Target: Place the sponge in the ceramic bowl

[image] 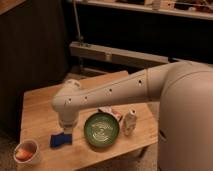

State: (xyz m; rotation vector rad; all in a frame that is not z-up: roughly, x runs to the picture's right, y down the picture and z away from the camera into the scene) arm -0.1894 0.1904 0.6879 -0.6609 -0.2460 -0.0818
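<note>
- Camera view: the sponge [60, 140] lies flat on the wooden table [40, 107], just left of the ceramic bowl [102, 131] and outside it. The bowl's green inside shows only its rings.
- The gripper [66, 131] hangs at the end of the white arm [110, 92], right over the sponge's upper right part. I cannot tell whether the claw is open or closed, nor whether it touches the sponge.
- Risk: the claw sits toward one end of the sponge. A grip there may catch only a corner, and the soft sponge could fold or slip out on the way across.
- Risk: the bowl stands very near, so a low sideways pass could strike its dark rim and push it toward the packet [111, 113] and the small white container [130, 122] beside it.
- Risk: a release short of the middle could leave the sponge hanging on the rim.
- Surface: pale wood planks, with a white cup [36, 149] of orange contents at the front left corner.
- Room: dim, with dark walls and a pale rail [115, 54] behind the table.
</note>
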